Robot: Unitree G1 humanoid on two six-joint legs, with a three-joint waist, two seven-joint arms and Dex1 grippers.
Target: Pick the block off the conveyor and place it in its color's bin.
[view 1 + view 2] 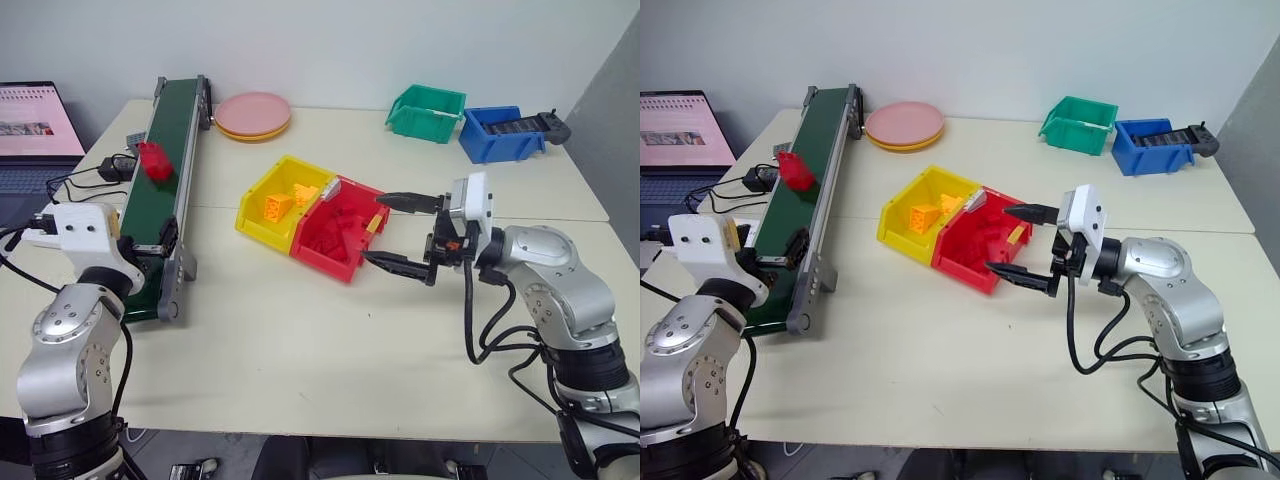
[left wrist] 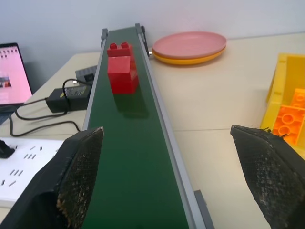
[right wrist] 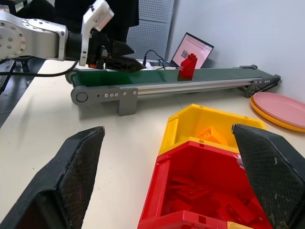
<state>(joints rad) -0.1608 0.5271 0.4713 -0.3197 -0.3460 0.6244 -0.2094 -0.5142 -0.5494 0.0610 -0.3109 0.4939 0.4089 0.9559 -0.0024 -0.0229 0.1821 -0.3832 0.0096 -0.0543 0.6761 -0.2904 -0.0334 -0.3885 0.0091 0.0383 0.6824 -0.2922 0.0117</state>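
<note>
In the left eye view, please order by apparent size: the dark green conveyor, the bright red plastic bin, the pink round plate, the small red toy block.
1. Dark green conveyor, clearly largest.
2. Bright red plastic bin.
3. Pink round plate; it lies farther from the camera, so bin versus plate is unsure.
4. Small red toy block, clearly smallest.

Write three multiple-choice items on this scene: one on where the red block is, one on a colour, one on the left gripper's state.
1. Where is the red block?
A. on the conveyor
B. in the red bin
C. on the pink plate

2. Which colour of bin touches the red bin?
A. green
B. blue
C. yellow

3. The left gripper is
A. shut on the block
B. open and empty
C. shut on nothing

Key: 1 A, the block stands on the green belt. 2 C, the yellow bin sits against it. 3 B, its fingers stand wide apart, short of the block.
</note>
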